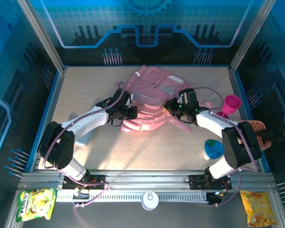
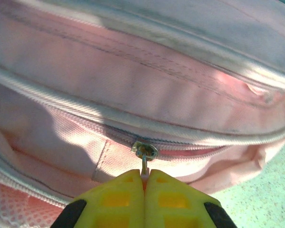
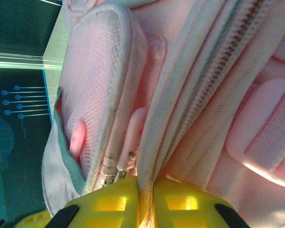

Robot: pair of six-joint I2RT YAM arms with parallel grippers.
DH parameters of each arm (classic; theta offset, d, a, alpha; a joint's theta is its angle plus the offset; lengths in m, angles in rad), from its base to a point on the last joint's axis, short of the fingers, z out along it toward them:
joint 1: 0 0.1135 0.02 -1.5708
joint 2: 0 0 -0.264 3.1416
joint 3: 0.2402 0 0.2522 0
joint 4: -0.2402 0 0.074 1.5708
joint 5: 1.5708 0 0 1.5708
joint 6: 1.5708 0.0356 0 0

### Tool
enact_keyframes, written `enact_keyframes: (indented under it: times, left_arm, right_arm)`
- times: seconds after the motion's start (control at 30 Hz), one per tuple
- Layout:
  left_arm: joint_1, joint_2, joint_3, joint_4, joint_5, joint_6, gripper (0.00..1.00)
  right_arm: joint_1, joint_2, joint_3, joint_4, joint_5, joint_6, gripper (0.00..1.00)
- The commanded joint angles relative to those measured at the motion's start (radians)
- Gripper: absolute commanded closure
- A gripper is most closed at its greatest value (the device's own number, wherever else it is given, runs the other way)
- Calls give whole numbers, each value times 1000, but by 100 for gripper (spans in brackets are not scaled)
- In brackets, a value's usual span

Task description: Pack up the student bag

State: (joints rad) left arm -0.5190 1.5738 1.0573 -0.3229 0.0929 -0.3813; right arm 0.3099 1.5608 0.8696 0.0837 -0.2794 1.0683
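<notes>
Your student bag [image 1: 154, 97] lies slumped on the table [image 1: 147, 147], in the middle and toward the far side, directly between your two grippers.

The left gripper [image 1: 130, 112] meets the bag's near-left side. In the left wrist view its yellow fingers [image 2: 118, 199] are pressed fully together, and the thin tab of a zip pull [image 2: 145, 152] runs down into the seam between them. You have that pull pinched. The metal slider sits just beyond the fingertips on a zip line that is parted to the slider's right.

The right gripper [image 1: 172, 107] is on the bag's right side. In the right wrist view its fingers [image 3: 180, 204] stand almost together, with only a narrow gap. A pale piped ridge of the bag, beside a zip, is clamped in that gap.

The bag is soft pink fabric, creased and sagging. It has pale piping along its seams and several grey-toothed zips. One pocket has a mesh face, grey-green trim and a gaping mouth. Rubbery pink pull tabs [image 3: 137, 126] hang near it. Flat pink straps lie out from the right side.
</notes>
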Motion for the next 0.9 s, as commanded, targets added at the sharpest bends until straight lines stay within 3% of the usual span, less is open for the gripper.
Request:
enact_keyframes:
  times: [0.0,0.17,0.33,0.57,0.87]
  left_arm:
    - [-66,-8,-11,8,61,23,100]
    - [-151,87,63,41,44,-3,100]
    - [-201,165,153,42,41,-4,100]
    - [-229,212,216,30,30,12,100]
    - [-238,213,213,28,27,9,100]
  right_arm:
    - [-62,46,83,28,1,-91,82]
    - [-97,18,60,15,-13,-65,63]
    - [-98,-134,-40,-63,29,19,49]
    - [-55,-297,-121,-128,67,109,45]
    - [13,-189,-30,-156,63,159,51]
